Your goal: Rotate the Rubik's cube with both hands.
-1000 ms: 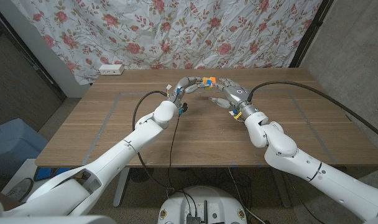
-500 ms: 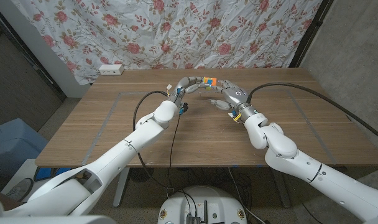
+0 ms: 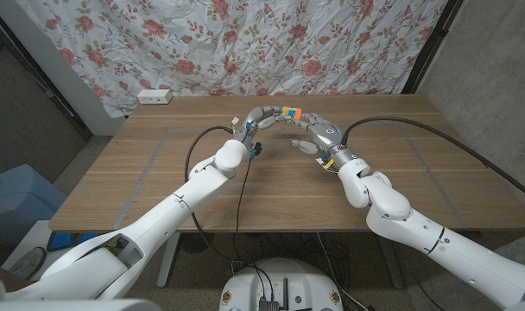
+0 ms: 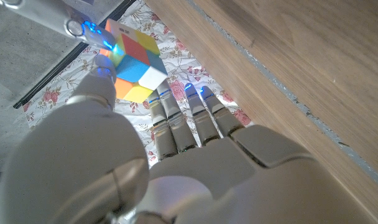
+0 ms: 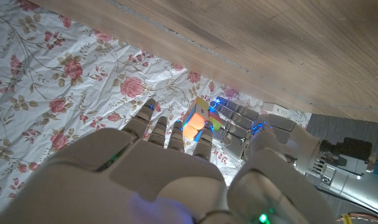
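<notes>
In the head view, the Rubik's cube (image 3: 288,112) sits just above the middle of the frame, toward the far edge of the wooden desk (image 3: 142,173), held in the left hand. The left hand (image 3: 261,118) reaches in from the left and the right hand (image 3: 319,131) from the right, their fingertips meeting at the cube; the cube does not touch the desk.

In the left wrist view the cube (image 4: 134,68) shows orange, blue, white and yellow squares in the upper left of the frame, pinched between the left hand's thumb and fingers, which lie side by side, extended.

In the right wrist view the cube (image 5: 198,119) is near the middle of the frame, beyond the right hand's fingers (image 5: 155,127), with the left hand's fingers (image 5: 239,121) closed on its other side.

A flowered cloth (image 3: 245,43) hangs behind the desk, and a white power strip (image 3: 154,97) lies at its upper left corner.
</notes>
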Robot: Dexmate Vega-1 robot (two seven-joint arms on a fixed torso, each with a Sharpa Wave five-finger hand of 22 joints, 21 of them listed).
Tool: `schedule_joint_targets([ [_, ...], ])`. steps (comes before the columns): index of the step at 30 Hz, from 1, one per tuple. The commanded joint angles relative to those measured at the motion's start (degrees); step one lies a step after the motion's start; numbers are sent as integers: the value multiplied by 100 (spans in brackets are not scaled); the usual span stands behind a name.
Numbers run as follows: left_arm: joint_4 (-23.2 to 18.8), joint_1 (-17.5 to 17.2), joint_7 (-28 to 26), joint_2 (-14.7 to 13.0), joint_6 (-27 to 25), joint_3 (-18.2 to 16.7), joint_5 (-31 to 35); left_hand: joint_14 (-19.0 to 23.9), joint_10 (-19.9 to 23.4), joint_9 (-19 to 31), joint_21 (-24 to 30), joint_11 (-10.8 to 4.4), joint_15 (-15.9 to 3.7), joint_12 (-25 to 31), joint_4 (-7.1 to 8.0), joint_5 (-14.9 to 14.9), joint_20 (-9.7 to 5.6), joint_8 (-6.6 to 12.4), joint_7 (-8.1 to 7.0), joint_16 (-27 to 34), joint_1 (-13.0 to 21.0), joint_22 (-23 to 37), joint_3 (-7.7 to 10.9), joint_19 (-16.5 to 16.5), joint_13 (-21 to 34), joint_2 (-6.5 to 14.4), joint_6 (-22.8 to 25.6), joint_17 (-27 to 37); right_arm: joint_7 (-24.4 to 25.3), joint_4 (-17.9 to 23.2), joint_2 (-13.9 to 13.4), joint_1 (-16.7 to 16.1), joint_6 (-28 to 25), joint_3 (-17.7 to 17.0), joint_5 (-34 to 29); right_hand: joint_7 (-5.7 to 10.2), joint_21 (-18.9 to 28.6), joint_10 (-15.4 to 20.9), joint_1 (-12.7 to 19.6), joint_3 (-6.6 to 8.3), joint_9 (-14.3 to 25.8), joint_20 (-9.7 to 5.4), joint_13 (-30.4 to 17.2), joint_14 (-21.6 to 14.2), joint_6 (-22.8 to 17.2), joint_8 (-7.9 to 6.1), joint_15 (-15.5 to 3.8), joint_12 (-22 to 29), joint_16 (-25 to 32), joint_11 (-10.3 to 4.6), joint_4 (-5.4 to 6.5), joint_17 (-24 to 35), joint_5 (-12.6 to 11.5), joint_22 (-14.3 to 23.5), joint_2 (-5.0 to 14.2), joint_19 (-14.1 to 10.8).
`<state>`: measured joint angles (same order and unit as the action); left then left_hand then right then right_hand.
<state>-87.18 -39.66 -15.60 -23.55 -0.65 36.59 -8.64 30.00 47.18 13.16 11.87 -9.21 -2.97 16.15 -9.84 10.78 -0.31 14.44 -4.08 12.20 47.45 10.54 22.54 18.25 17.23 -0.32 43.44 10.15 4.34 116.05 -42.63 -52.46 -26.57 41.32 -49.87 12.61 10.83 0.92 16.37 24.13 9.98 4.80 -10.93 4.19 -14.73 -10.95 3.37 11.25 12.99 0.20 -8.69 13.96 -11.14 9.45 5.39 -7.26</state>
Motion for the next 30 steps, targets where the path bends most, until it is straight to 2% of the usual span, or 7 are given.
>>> schedule_joint_targets([
  [1, 69, 24, 19, 38, 44, -1, -37, 56, 387, 16, 36, -358, -686, 53, 14, 27, 7, 49, 77, -15, 82, 7, 2, 49, 14, 226, 206, 12, 15, -106, 68, 53, -4, 52, 24, -2, -10, 6, 70, 33, 16, -7, 3, 41, -69, -11, -36, 2, 1, -32, -36, 23, -3, 21, 27, -10],
  [30, 105, 38, 82, 41, 84, 18, -72, 77, 414, 20, 43, -357, -681, 43, 11, 26, 11, 35, 88, -12, 81, 8, -14, 71, 25, 239, 227, 12, 374, -329, 220, 111, -8, 86, 271, 1, -8, -22, 84, 46, 17, -22, 2, 64, -78, 17, -19, -2, -1, -40, -43, 24, -3, 22, 38, -7],
])
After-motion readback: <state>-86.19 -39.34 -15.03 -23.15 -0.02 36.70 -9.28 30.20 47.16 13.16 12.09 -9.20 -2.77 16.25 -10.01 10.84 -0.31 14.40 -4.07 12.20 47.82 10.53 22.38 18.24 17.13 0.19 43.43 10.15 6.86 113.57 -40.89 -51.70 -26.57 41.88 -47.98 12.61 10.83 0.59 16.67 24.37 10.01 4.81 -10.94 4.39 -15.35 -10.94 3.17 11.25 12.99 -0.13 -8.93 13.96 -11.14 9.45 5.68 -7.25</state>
